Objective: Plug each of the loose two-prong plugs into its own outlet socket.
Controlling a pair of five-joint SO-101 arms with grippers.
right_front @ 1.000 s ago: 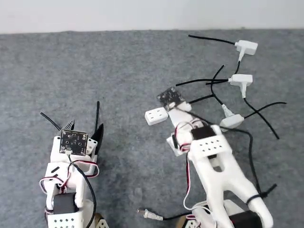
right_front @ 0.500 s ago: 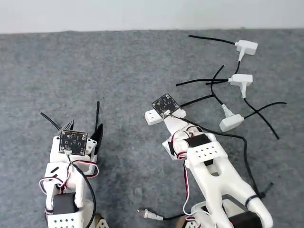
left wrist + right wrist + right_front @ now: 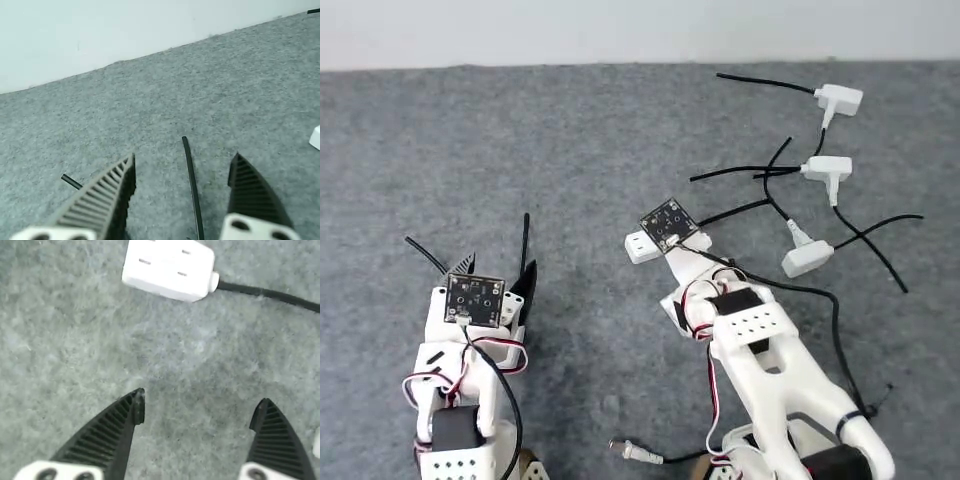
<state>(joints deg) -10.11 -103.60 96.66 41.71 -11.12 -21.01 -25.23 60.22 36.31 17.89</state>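
Observation:
A white outlet socket block [image 3: 640,246] lies mid-table with its black cable [image 3: 265,292] trailing off. In the right wrist view the block [image 3: 170,267] sits just ahead of my right gripper [image 3: 201,397], which hangs open above bare carpet and holds nothing. Three white outlet blocks, each with a plug in it, lie at the far right on tangled black cords: one at the back [image 3: 838,98], one in the middle [image 3: 827,167] and one nearest [image 3: 807,258]. My left gripper [image 3: 184,159] is open at the near left, straddling a loose black cable [image 3: 192,185].
Grey carpet [image 3: 570,150] covers the table up to a white wall at the back. Short black cable pieces [image 3: 425,252] lie by the left arm. A small white connector [image 3: 635,452] rests at the front between the arms.
The right arm's wrist has drawn back and a little leftward, and now hangs just short of the outlet block. The left arm has not moved.

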